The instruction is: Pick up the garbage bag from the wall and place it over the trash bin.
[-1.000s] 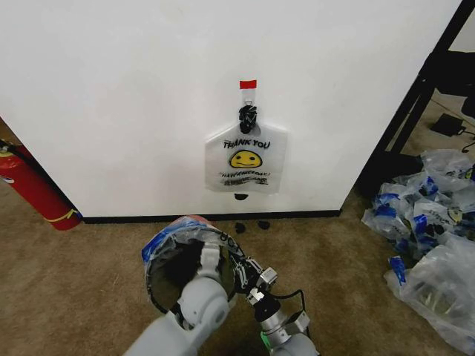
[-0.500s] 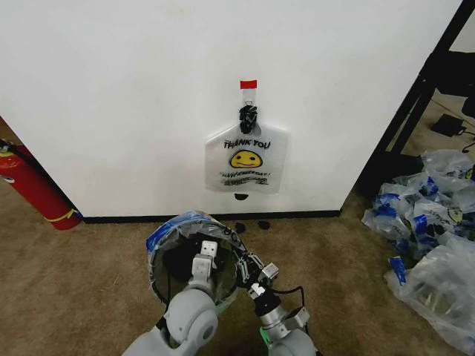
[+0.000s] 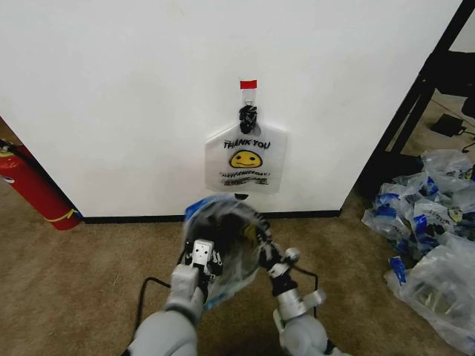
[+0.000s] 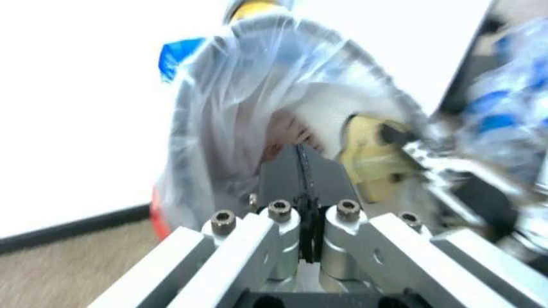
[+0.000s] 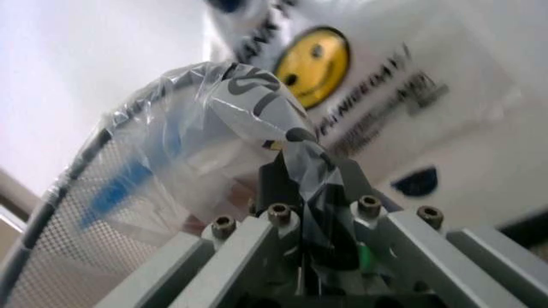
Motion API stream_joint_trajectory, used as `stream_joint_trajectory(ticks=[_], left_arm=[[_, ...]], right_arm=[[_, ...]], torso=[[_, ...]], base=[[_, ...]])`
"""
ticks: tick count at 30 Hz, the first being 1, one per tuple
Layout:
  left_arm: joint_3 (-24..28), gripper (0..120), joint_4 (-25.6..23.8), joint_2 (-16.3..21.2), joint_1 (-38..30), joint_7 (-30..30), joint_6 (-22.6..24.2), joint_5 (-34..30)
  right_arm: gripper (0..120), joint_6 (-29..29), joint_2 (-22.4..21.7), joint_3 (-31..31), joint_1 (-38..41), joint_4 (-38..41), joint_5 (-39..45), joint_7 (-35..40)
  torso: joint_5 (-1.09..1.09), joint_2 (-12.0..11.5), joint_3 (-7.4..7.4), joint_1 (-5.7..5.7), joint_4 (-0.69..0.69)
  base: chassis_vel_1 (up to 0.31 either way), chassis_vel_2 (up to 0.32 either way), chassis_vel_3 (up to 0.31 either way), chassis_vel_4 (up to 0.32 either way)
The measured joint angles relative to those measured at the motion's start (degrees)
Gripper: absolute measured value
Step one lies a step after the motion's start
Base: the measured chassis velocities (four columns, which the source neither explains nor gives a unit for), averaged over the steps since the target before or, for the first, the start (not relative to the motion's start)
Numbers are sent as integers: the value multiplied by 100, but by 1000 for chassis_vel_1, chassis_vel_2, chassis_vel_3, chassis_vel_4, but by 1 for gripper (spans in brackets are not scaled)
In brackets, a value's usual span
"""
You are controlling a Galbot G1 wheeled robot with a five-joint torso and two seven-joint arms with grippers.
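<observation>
The trash bin (image 3: pixel 223 248) with the garbage bag (image 3: pixel 236 231) over it is now up off the carpet (image 3: pixel 89 267) and tipped, right below the other smiley bag (image 3: pixel 246 159) that hangs on the wall (image 3: pixel 126 89). Half a second ago the bin stood lower down and more to the left, with its open top facing up.

The left gripper (image 3: pixel 202 256) has its jaws pressed tight together with nothing between them, over the bin's open top. The right gripper (image 3: pixel 269 256) has its jaws closed on a twisted bit of the garbage bag on the bin's right side. Both arms have moved nearer the wall, and the left one also up.

The hanging bag on the wall reads "THANK YOU" in black above a yellow smiley face. The small words under the face are too tiny to read. A red tape mark (image 3: pixel 248 84) sits on the wall just above that bag.
</observation>
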Motion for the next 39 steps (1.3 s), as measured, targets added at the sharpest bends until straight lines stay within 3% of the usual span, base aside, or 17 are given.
stream_joint_trajectory(ticks=[2,7,9,14,15,23,39], left_arm=[[-234,7,-162,210,523,341,-315,66],[-388,16,-173,309,699,395,-525,70],[-757,33,-171,407,692,210,-603,-8],[-795,46,-151,455,791,213,-491,-127],[-729,54,-143,458,812,250,-354,-249],[-415,79,-126,457,701,400,-43,-693],[-502,24,0,548,640,462,146,-544]], right_arm=[[1,-205,-90,157,20,60,433,-12],[1,-208,-96,226,55,103,528,102],[1,-79,16,229,50,278,475,595],[1,111,121,228,-13,371,299,1022],[1,165,141,228,-46,412,256,1097],[1,248,126,229,-177,580,169,1155],[1,196,87,208,-37,568,51,1249]], torso=[[-2,0,0,0,0],[0,0,0,0,1],[-1,0,0,0,-1],[0,0,0,0,-1],[-1,0,0,0,-1],[0,0,0,0,-1],[0,0,0,0,0]], base=[[0,0,0,0],[0,0,0,0],[0,0,0,0],[0,0,0,0],[0,0,0,0],[0,0,0,0],[0,0,0,0]])
